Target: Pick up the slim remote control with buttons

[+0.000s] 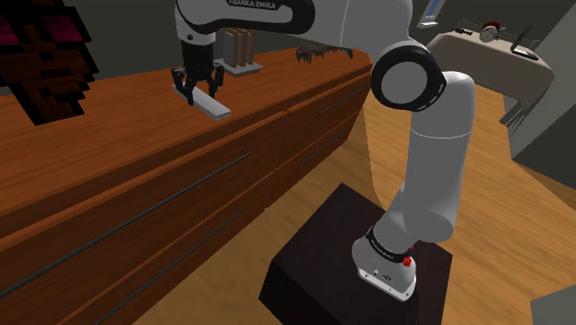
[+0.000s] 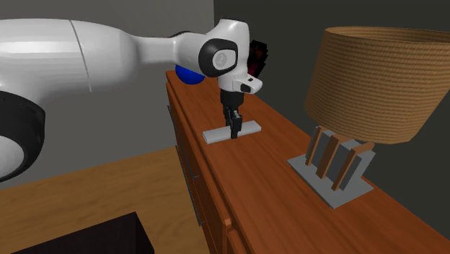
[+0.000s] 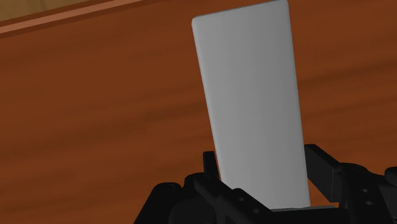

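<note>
A slim, plain grey remote (image 1: 216, 108) lies flat on the wooden dresser top (image 1: 111, 111), with no buttons drawn on it. My black gripper (image 1: 201, 90) comes straight down onto its middle and is shut on it. In the wrist view the fingers (image 3: 319, 164) press against both long sides of the remote (image 3: 248, 95), which runs out ahead of the hand. In the second exterior view the gripper (image 2: 234, 132) stands upright on the remote (image 2: 216, 136), which rests on the dresser (image 2: 274, 187).
A lamp with a woven shade (image 2: 375, 79) and a slatted base (image 2: 332, 169) stands further along the dresser. A blue ball (image 2: 189, 76) and a dark red lattice object (image 1: 46, 46) sit at the other end. The dresser's drawer fronts (image 1: 157, 222) face the black stand (image 1: 351, 268).
</note>
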You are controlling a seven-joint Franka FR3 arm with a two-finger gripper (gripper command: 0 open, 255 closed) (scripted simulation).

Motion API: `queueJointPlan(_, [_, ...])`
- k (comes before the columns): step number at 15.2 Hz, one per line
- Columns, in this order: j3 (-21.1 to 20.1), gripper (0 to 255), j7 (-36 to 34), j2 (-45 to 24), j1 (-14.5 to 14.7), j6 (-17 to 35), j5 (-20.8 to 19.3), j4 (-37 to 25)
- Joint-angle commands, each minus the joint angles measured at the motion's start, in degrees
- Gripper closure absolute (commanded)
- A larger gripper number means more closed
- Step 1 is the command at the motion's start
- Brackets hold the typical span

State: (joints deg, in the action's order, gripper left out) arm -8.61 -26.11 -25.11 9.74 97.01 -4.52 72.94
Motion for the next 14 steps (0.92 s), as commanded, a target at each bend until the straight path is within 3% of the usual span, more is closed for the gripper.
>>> queueJointPlan(1, [0.01,255,-0.01,-0.05,-0.01,-0.01,0.0,0.02])
queueJointPlan(5, [0.01,255,-0.02,-0.14,0.01,-0.02,-0.01,-0.07])
queueJointPlan(14, [0.0,255,0.16,-1.93,0.57,-8.01,-0.22,-9.87])
